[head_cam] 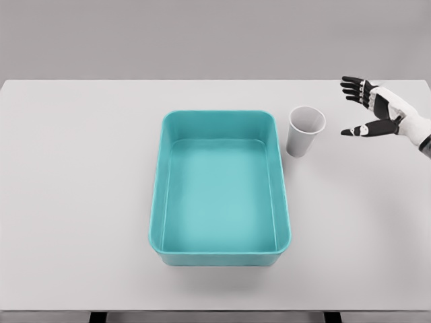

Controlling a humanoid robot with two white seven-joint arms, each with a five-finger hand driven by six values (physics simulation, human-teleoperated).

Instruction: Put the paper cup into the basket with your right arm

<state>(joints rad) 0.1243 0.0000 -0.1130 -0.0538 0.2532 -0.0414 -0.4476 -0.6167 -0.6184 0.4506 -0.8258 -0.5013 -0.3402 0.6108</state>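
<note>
Nearest me I see the teal basket [220,188] on the white table [81,168]. Just beside the basket's far right corner, the paper cup [305,130] stands upright, outside it. Farther right of the basket, my right hand [376,108] hovers with fingers [351,87] spread wide, holding nothing, apart from the cup.

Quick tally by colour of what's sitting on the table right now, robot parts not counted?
Teal: 1, the basket
White: 1, the paper cup, upright beside the basket's right wall
Total: 2
The right hand is open, right of the cup, holding nothing.
</note>
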